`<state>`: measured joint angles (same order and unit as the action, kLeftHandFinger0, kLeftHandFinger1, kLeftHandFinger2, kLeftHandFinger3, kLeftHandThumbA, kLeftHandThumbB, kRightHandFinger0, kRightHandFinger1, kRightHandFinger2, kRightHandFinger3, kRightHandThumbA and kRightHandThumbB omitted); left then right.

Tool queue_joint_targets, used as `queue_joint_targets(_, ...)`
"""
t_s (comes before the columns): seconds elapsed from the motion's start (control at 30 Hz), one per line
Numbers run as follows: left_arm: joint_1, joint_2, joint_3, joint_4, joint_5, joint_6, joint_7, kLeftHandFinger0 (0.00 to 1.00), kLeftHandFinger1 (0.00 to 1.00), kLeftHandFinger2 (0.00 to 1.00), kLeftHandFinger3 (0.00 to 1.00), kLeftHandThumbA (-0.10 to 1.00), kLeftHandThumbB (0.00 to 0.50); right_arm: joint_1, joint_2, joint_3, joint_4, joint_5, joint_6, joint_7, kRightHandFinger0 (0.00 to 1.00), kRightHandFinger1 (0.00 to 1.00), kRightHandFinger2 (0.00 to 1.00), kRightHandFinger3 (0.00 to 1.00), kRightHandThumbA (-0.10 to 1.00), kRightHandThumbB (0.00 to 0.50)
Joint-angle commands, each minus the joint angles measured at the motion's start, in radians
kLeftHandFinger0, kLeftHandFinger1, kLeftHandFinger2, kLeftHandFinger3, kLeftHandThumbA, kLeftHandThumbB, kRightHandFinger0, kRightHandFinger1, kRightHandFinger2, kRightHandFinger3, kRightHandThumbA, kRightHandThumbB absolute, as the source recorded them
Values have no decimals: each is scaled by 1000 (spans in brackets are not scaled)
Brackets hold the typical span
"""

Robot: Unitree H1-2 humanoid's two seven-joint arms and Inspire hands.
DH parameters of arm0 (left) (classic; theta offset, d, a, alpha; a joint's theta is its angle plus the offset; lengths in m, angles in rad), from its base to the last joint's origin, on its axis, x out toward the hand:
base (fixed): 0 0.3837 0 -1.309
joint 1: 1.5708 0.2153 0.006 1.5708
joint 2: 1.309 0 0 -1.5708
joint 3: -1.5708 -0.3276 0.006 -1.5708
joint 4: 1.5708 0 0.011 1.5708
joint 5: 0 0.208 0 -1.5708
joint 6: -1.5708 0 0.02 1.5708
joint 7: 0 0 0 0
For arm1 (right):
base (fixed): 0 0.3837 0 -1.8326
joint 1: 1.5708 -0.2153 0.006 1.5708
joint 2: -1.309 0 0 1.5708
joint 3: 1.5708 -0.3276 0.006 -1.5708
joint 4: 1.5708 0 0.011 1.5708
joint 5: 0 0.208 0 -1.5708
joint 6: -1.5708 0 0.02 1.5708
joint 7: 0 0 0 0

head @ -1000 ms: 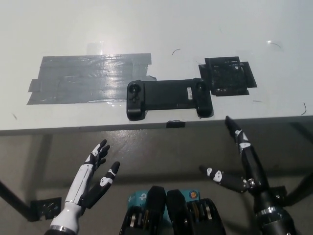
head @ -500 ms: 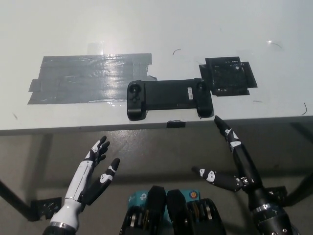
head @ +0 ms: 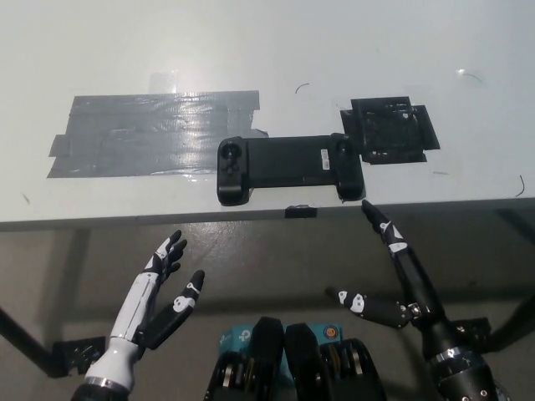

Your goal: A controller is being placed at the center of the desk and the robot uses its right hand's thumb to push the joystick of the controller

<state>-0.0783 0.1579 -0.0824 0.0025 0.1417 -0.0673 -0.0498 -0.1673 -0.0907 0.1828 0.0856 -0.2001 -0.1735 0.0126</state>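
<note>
Head view. Black rectangular game controller (head: 289, 168) lies centre-frame, just inside the white desk's (head: 251, 50) near edge. Black right hand (head: 399, 280), fingers spread wide, hangs below that edge, lower right; white left hand (head: 163, 292), fingers apart, rests lower left.

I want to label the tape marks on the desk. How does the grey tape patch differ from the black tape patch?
The grey tape patch is long, wide and shiny, while the black tape patch is small, nearly square and dull. The grey one lies left of the controller, above its left grip; the black one lies at the controller's upper right end. Both lie flat on the white desk, and both have ragged edges.
</note>
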Motion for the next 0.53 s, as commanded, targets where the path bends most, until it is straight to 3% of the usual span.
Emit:
queue_joint_targets(0.0,-20,15,10,-24,0,-7,-9,1000,1000,1000,1000,606,0,-33,-2,6,-22,-20,0,17,1000,1000,1000,1000,900,138)
queue_joint_targets(0.5,-19,14,12,-21,-3,-9,-13,1000,1000,1000,1000,557,0,-30,4,3,-25,-39,12,19,1000,1000,1000,1000,841,132)
